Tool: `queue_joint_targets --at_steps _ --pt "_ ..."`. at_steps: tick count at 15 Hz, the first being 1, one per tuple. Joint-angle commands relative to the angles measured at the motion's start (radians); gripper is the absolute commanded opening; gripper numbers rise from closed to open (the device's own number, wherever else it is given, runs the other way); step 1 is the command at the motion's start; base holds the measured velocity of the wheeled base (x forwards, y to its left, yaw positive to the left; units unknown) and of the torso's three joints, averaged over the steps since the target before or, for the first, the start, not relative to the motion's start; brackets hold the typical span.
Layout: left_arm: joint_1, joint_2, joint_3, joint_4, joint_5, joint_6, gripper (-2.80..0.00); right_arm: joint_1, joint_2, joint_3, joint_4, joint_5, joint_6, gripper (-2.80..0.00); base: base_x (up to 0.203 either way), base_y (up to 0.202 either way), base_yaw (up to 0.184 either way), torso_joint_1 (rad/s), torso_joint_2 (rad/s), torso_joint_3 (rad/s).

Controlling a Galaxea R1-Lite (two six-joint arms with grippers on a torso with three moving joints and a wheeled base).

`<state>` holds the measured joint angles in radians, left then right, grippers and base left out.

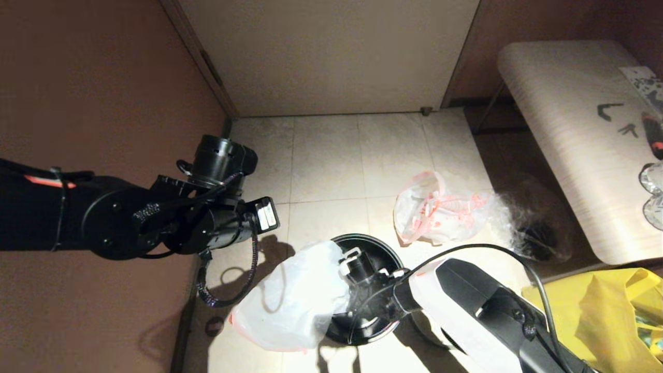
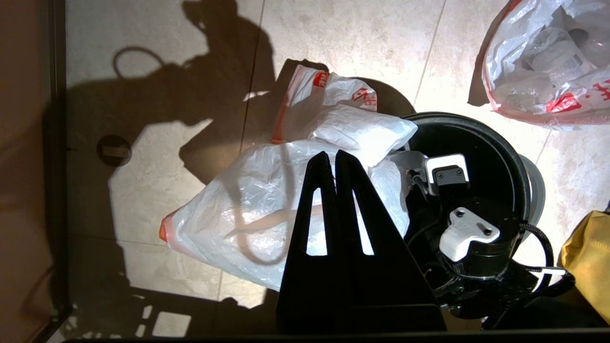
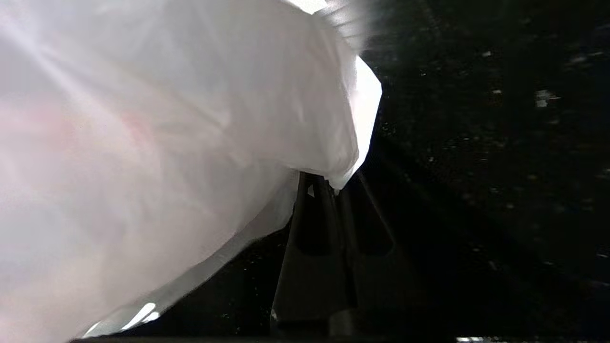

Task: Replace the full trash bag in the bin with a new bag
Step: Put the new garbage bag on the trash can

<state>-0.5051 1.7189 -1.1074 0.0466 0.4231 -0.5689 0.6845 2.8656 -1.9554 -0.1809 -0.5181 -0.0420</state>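
The new bag (image 1: 295,298) billows over the bin's (image 1: 386,248) left rim, pinched by the right gripper (image 3: 333,183) clamped inside the bin, while the left gripper (image 2: 332,159), fingers together and empty, hovers above the bag.

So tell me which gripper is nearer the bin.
Right. The right gripper is down inside the bin, shut on the new bag. The left gripper hangs shut above the bag, off the bin's rim.
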Motion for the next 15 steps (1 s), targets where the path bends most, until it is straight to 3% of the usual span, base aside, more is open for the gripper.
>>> queue_joint_targets --at_steps 1,2,6,11,15 --pt "0.0 -0.004 0.0 0.001 0.002 -0.003 -2.8 0.001 0.008 -0.005 -0.002 -0.005 -0.004 -2.8 0.0 0.0 0.0 0.0 0.0 0.0" --pt "0.001 -0.006 0.0 0.001 0.002 -0.003 -2.8 0.005 -0.008 -0.001 -0.002 -0.008 -0.005 0.0 0.0 0.0 0.0 0.0 0.0 0.0" --pt "0.019 -0.01 0.0 0.004 -0.001 0.001 -2.8 0.035 -0.137 0.078 0.004 -0.005 0.026 0.0 0.0 0.0 0.0 0.0 0.0 0.0" --pt "0.01 -0.045 0.032 0.021 0.0 0.004 -2.8 0.095 -0.456 0.451 0.024 0.005 0.154 0.0 0.0 0.0 0.0 0.0 0.0 0.0" --pt "-0.034 -0.1 0.169 0.047 -0.003 -0.044 -2.8 0.116 -0.644 0.664 0.024 0.028 0.235 0.0 0.0 0.0 0.0 0.0 0.0 0.0"
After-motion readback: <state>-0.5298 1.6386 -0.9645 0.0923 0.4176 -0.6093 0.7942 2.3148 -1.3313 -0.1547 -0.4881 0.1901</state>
